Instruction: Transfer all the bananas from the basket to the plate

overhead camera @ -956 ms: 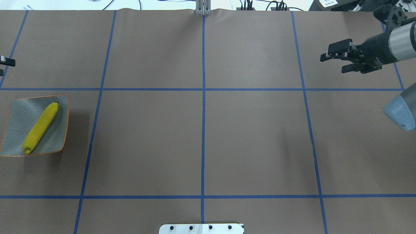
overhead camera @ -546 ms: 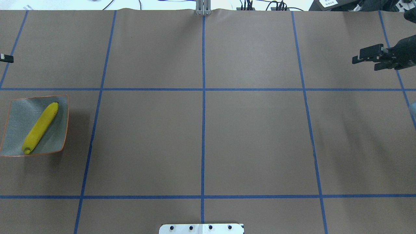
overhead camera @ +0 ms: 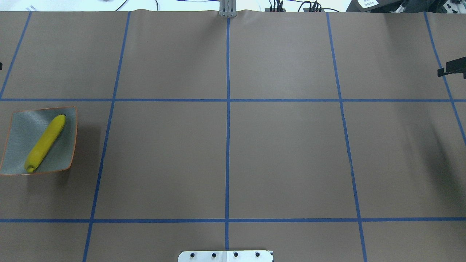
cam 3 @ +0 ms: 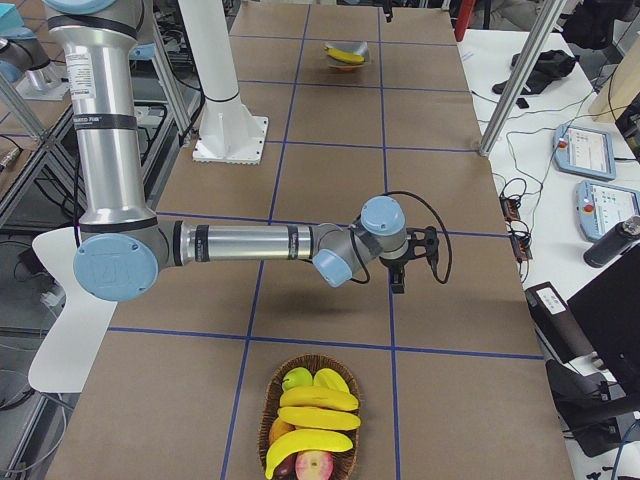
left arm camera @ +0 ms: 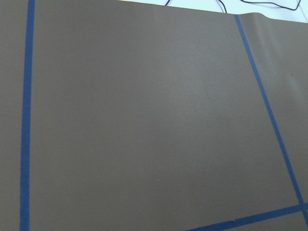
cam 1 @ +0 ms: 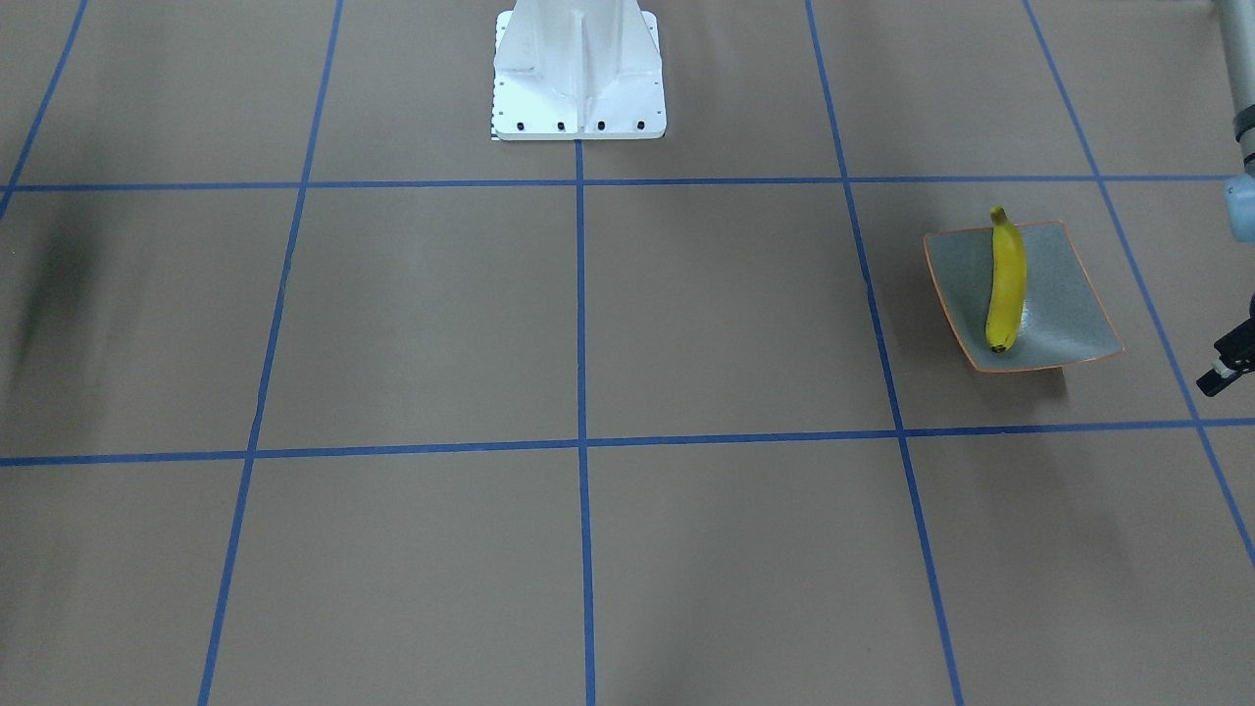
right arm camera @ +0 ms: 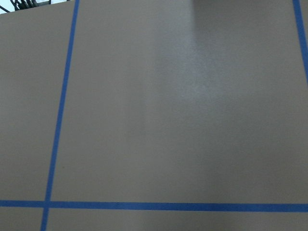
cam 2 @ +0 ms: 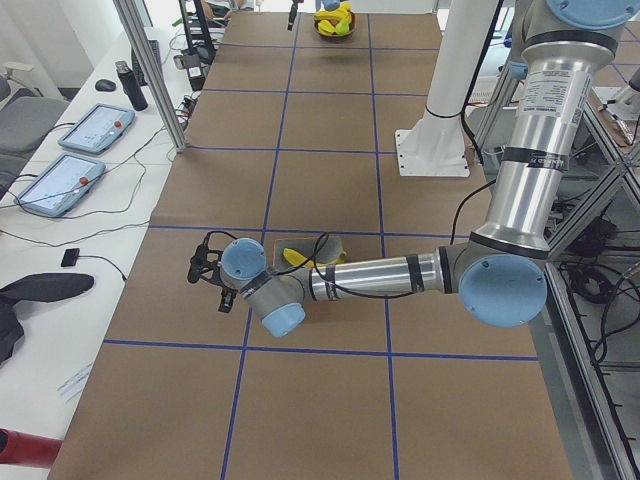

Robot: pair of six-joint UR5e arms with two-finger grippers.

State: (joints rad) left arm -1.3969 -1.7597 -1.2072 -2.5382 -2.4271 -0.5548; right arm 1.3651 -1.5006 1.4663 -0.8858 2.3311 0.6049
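At the far left of the overhead view, the left tool (cam 2: 207, 282) hangs low over the counter (overhead camera: 225, 153), just beyond the plate (overhead camera: 18, 127). It is wide open, and nothing shows in it. The plate is a shallow square dish, glossy grey-green with a thin orange rim and upturned corners. One banana (overhead camera: 45, 143) lies diagonally across it, smooth and bright yellow with a dark tip.

The counter is matte brown paper marked into squares by blue tape (overhead camera: 227, 109).

At the right edge only a sliver of the right tool (cam 3: 415, 262) shows from overhead. The right-side view shows it low over the paper, between the counter's middle and the basket (cam 3: 266, 410). Its grip is wide open too.

The basket is round woven wicker at the counter's right end, well apart from the plate. Three bananas (cam 3: 318, 418) are stacked in it among apples (cam 3: 296, 378).

The task looks about a quarter done, and the step in hand seems to be fetching the second banana. That calls for the right tool to come over the basket with fingers spread. It should then close across the middle of the topmost banana. The curved, slick skins may roll against the round apples.
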